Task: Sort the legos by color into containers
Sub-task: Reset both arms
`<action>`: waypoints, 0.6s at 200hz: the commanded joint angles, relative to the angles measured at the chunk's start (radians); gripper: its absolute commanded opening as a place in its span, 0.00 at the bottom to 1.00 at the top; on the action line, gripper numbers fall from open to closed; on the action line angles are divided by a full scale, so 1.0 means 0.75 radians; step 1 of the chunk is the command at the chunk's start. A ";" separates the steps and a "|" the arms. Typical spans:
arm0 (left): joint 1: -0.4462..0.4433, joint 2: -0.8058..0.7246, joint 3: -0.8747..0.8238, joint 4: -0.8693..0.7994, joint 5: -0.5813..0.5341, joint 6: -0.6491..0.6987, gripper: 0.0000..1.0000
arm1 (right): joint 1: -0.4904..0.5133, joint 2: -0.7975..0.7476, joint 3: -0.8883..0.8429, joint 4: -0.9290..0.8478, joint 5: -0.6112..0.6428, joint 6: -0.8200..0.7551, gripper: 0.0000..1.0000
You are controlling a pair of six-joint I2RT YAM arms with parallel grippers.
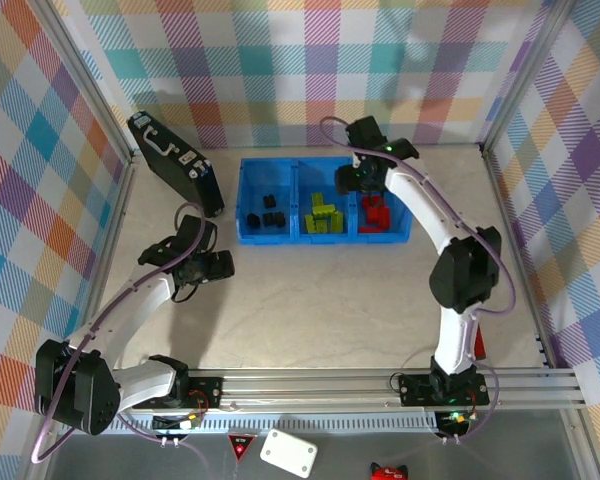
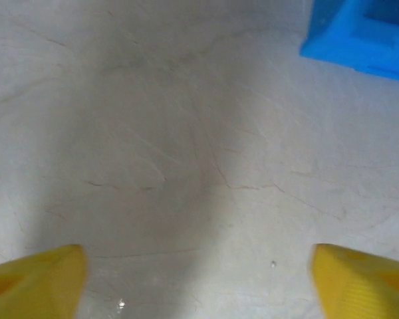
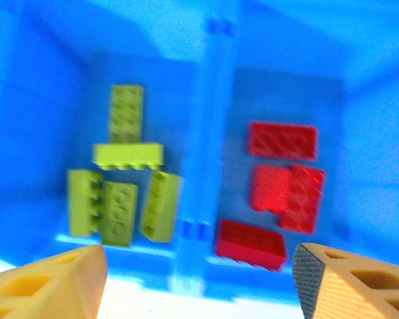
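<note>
Containers [image 1: 280,238]: moulded blue plastic, smooth, light sheen on walls and dividers
Legos: hard studded plastic; red [image 3: 282,141] and lime [image 3: 126,113] faces smooth, semi-glossy; black [image 1: 270,216] too small to judge finish
Table top [image 2: 186,166]: pale, matt, stone-like veining with fine hairline marks
Fingers [image 2: 362,282] of left gripper [image 2: 199,256]: yellow plastic, finely ribbed
Right gripper [image 3: 199,259]: same yellow plastic, 1 finger faced with a dark grainy pad [image 3: 307,272]
Arm links [image 1: 425,205]: white, smooth shell
Front rail [image 1: 310,383]: bare grooved metal
Enclosure walls [image 1: 310,60]: matt checked covering, material unclear
</note>
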 commanded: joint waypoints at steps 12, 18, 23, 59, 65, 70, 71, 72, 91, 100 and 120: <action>0.042 -0.001 -0.032 0.083 -0.134 0.040 1.00 | -0.100 -0.245 -0.354 0.168 0.043 -0.013 0.85; 0.045 0.003 -0.033 0.093 -0.156 0.042 1.00 | -0.117 -0.289 -0.427 0.206 0.051 -0.010 0.89; 0.047 0.007 -0.037 0.101 -0.173 0.040 1.00 | -0.130 -0.325 -0.486 0.236 0.069 -0.006 0.92; 0.052 0.032 -0.076 0.182 -0.377 0.065 1.00 | -0.262 -0.501 -0.851 0.442 0.167 0.045 0.99; 0.052 0.038 -0.087 0.204 -0.423 0.074 1.00 | -0.282 -0.519 -0.905 0.484 0.173 0.044 0.99; 0.054 0.043 -0.096 0.221 -0.464 0.080 1.00 | -0.292 -0.532 -0.946 0.522 0.203 0.051 0.99; 0.054 0.045 -0.099 0.224 -0.471 0.081 1.00 | -0.293 -0.534 -0.953 0.529 0.211 0.053 0.99; 0.054 0.046 -0.100 0.227 -0.479 0.082 1.00 | -0.295 -0.536 -0.960 0.535 0.219 0.055 0.99; 0.056 0.050 -0.141 0.325 -0.619 0.108 1.00 | -0.314 -0.561 -1.111 0.700 0.316 0.052 0.99; 0.060 0.048 -0.173 0.399 -0.671 0.122 1.00 | -0.316 -0.572 -1.193 0.802 0.349 0.043 0.99; 0.095 0.044 -0.256 0.628 -0.710 0.187 1.00 | -0.318 -0.589 -1.377 1.071 0.373 -0.015 0.99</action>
